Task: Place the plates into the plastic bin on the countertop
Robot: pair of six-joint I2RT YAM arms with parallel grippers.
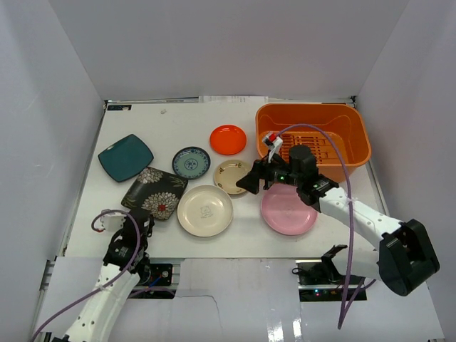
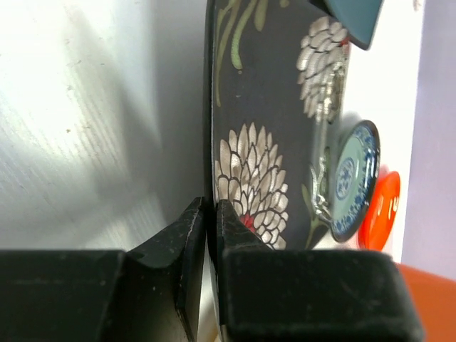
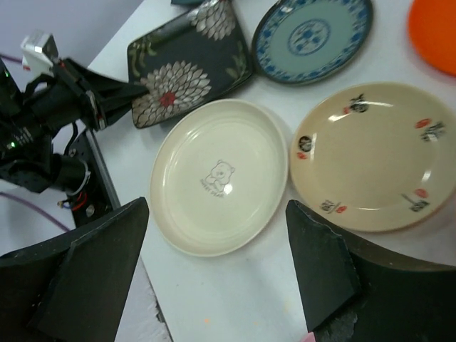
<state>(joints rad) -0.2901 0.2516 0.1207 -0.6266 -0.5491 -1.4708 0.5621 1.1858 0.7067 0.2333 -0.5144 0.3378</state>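
My left gripper [image 1: 142, 212] is shut on the near edge of the square dark floral plate [image 1: 154, 192]; the left wrist view shows the jaws [image 2: 211, 228] pinching its rim [image 2: 256, 171]. My right gripper [image 1: 244, 184] is open and empty, hovering at the right edge of the tan plate [image 1: 231, 176]. In the right wrist view the gripper [image 3: 214, 278] points toward the cream plate. The pink plate [image 1: 288, 212] lies under my right arm. The orange bin [image 1: 306, 107] stands at the back right.
The teal square plate [image 1: 125, 157], blue-patterned plate [image 1: 191, 162] and orange-red plate [image 1: 228, 139] lie behind the others. Pale walls enclose the countertop on three sides. A purple cable [image 1: 342, 164] loops from my right arm over the bin.
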